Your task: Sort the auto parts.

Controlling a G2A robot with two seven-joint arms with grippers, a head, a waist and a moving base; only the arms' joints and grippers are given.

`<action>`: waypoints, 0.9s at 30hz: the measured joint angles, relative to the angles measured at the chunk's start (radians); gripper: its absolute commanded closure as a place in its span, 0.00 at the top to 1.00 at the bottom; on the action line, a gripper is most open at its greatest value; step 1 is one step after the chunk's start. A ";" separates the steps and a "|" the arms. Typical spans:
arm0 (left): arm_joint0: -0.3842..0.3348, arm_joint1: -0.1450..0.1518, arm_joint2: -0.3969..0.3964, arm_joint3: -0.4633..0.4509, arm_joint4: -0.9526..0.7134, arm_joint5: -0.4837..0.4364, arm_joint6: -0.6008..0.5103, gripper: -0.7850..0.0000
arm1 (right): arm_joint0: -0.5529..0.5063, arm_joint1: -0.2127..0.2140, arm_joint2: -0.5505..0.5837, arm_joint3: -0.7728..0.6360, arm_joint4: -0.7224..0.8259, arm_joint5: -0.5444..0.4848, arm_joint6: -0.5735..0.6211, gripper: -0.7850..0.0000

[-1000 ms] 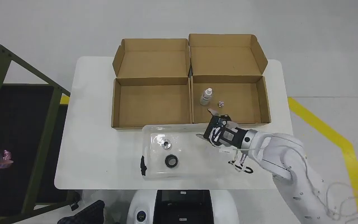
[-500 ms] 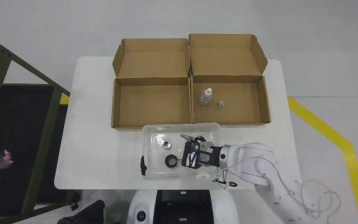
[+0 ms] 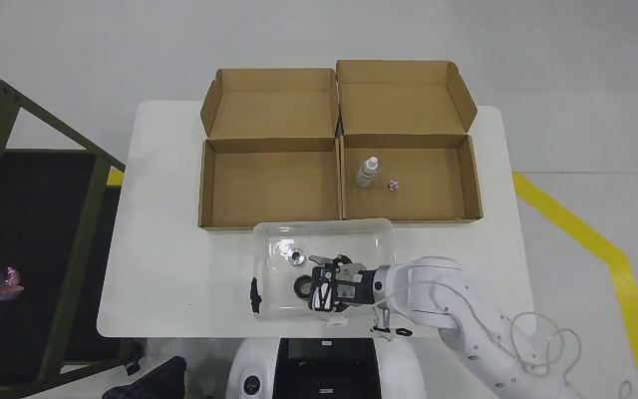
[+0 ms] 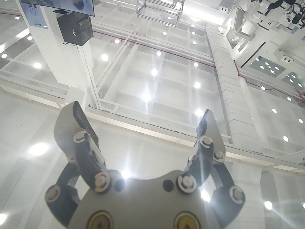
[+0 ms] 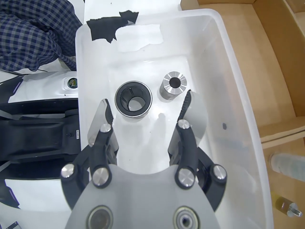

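Right jaws gape in clear bin [image 5: 239,91]; silver sleeve [image 5: 173,85] just beside black ring [image 5: 122,97].

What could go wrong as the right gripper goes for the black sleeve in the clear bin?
The silver cylinder stands close beside the black sleeve, right by one fingertip of the open right gripper; closing might knock it or catch it too. Both parts stand upright, so a glancing touch could tip them. The clear bin looks light; a push may slide it.
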 measured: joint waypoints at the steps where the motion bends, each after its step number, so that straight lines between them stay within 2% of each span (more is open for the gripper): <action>1: 0.000 0.000 0.000 0.000 0.000 0.000 0.000 1.00 | 0.007 -0.002 -0.008 0.008 0.001 0.001 0.002 0.66; 12: 0.000 0.000 0.000 0.000 0.000 0.000 0.000 1.00 | 0.061 -0.021 -0.078 0.066 -0.011 0.010 0.014 0.67; 27: 0.000 0.000 0.000 0.000 0.000 0.000 0.000 1.00 | 0.097 -0.036 -0.124 0.119 -0.028 0.007 0.009 0.63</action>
